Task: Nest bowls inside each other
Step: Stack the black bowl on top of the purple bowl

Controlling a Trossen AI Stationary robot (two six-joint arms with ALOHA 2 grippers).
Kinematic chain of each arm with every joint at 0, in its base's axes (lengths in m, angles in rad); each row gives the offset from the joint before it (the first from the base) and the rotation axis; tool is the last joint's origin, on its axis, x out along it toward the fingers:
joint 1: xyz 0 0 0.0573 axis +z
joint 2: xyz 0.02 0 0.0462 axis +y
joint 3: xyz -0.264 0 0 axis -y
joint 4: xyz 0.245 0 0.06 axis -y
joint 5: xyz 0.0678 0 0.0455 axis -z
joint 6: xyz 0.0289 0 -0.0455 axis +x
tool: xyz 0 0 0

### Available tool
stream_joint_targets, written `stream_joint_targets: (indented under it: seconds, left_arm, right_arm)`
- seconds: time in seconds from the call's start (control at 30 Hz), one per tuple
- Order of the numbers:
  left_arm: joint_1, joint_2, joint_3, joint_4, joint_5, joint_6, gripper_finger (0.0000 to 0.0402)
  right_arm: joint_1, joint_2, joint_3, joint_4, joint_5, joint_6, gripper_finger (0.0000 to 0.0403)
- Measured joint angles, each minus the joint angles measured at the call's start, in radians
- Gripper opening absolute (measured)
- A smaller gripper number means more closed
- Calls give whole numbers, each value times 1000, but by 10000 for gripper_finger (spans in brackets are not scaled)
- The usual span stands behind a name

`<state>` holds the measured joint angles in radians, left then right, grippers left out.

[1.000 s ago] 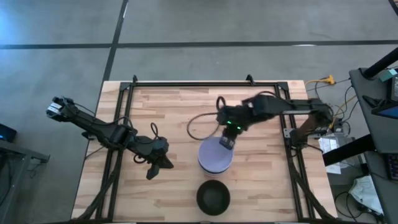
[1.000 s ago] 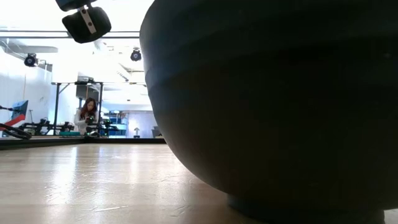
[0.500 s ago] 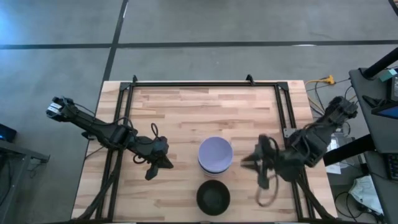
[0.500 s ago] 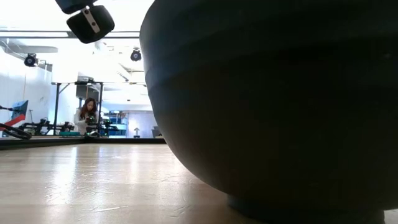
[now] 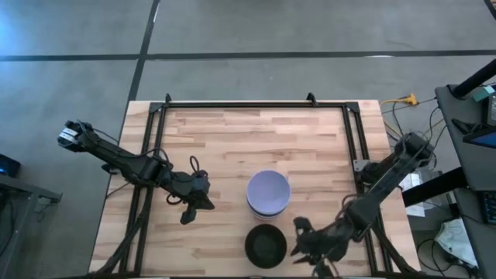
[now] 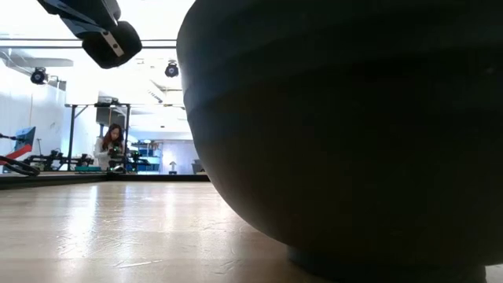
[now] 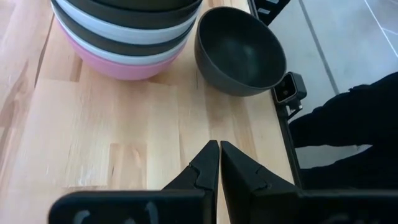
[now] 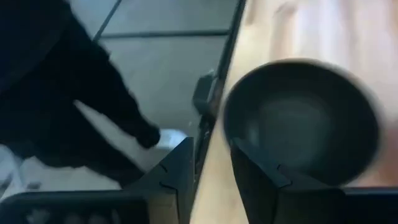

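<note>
A stack of nested bowls (image 5: 268,194) stands mid-table with the lavender bowl on top. In the left wrist view the stack (image 7: 124,37) shows a pink bowl at the bottom and white and black ones above it. A lone black bowl (image 5: 266,245) rests on its foot by the near edge and fills the low view (image 6: 338,141). My right gripper (image 5: 299,239) hovers open just right of this bowl, whose rim (image 8: 301,121) shows past its fingers (image 8: 249,165). My left gripper (image 7: 219,152) is shut and holds nothing, left of the stack (image 5: 190,211).
A small camera block (image 7: 289,88) sits on the table's near edge beside the black bowl. A black metal frame (image 5: 232,105) runs along the table's sides. Bare wood lies across the far half and the left. A person (image 6: 110,145) sits far off in the room.
My right gripper has swung from over the stack's far side toward the table's right edge, then on to the near edge and down, turning as it went, and now stands beside the lone black bowl. The stack and the black bowl have stayed put.
</note>
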<state>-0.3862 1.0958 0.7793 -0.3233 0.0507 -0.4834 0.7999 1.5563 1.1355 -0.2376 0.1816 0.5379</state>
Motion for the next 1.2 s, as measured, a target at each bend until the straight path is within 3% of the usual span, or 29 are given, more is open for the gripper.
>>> stream_joint_targets:
  seconds: [0.23,0.43,0.63,0.97,1.2]
  left_arm:
    - [0,0,1,0,4,1,0]
    - [0,0,0,-22,9,3,0]
    - [-1,0,0,-37,23,3,0]
    - [-1,0,0,-39,29,29,0]
    - [0,0,0,-43,34,32,0]
  right_arm:
    - [-2,144,116,-7,-58,-95,143]
    - [-2,261,244,-196,-58,-208,181]
    - [-2,361,334,-334,-20,-277,188]
    - [-21,457,396,-421,3,-280,153]
    - [-40,439,396,-446,2,-277,54]
